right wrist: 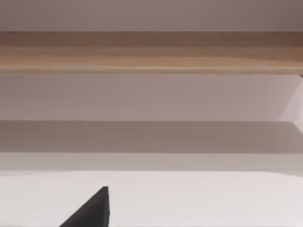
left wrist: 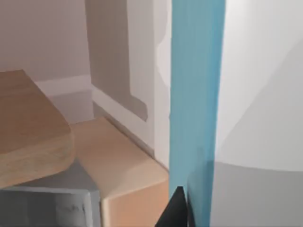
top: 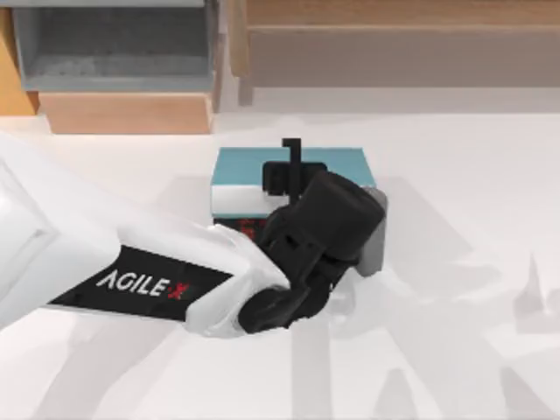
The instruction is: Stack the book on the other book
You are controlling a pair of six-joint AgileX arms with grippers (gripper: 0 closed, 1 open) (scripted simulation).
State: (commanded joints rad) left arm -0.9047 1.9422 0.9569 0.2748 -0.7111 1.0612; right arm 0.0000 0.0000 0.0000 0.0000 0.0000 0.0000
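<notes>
The book (top: 337,164), light blue-teal with white page edges, lies flat at the table's middle, towards the back. Under its near edge peeks a corner of the other book (top: 245,229), black with red lettering. My left gripper (top: 291,162) reaches in from the left over both books and is shut on the teal book, with one dark finger lying across its cover. In the left wrist view the book (left wrist: 196,94) runs as a teal strip beside a dark fingertip (left wrist: 177,208). The right wrist view has one dark fingertip (right wrist: 94,208) over bare table.
Wooden shelving (top: 394,35) and a grey bin (top: 114,48) line the back edge. A wooden block (top: 127,112) sits at the back left. My white left arm (top: 131,262) crosses the left half of the table.
</notes>
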